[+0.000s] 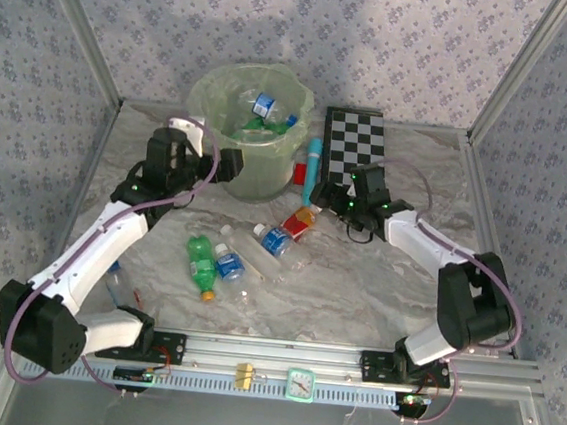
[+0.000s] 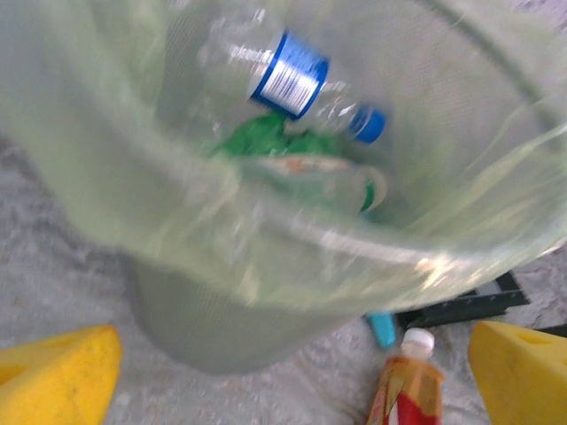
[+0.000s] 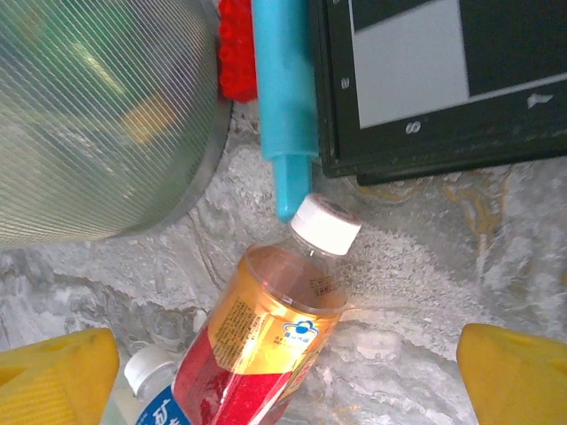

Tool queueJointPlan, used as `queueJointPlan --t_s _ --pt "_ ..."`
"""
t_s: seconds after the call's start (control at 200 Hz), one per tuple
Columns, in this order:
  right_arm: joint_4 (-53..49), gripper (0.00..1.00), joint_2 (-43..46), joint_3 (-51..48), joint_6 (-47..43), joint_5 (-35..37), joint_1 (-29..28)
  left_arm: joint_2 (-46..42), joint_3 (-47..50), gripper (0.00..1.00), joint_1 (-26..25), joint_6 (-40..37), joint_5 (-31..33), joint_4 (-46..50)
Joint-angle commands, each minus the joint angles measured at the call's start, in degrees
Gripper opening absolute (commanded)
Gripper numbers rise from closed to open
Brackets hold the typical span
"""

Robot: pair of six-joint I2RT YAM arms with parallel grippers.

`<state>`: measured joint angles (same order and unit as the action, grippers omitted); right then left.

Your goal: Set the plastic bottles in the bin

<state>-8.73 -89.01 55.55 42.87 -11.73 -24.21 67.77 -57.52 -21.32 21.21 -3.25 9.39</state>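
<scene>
While agape and empty, left gripper [image 2: 288, 379] at the bin [image 2: 204, 320] rim.

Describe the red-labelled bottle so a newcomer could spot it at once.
Start at the pale-green bin at the back; a teal tube lies just right of it, beside the checkerboard. The red-labelled bottle lies on its side at the tube's near end. Only it has a red-and-orange label; its neighbours have blue labels or are green.
</scene>
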Motion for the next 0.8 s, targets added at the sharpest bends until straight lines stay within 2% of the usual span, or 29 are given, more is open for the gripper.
queueJointPlan --t_s 0.0,0.245,0.615,0.795 --pt "2.3 1.0 -3.5 1.2 3.4 0.6 -1.6 -2.4 3.4 1.0 0.3 4.0 2.6 -3.1" --pt "2.8 1.0 -11.4 5.0 8.5 1.5 -4.3 -5.1 11.5 1.0 0.3 11.3 7.4 -4.3" --pt "2.0 0.87 -17.6 9.3 12.3 3.5 -6.3 -6.4 17.6 1.0 0.4 13.0 8.9 -7.5" --pt "1.2 0.84 -19.7 10.3 13.3 5.3 -7.0 -7.6 19.3 1.0 0.4 12.6 8.3 -8.3"
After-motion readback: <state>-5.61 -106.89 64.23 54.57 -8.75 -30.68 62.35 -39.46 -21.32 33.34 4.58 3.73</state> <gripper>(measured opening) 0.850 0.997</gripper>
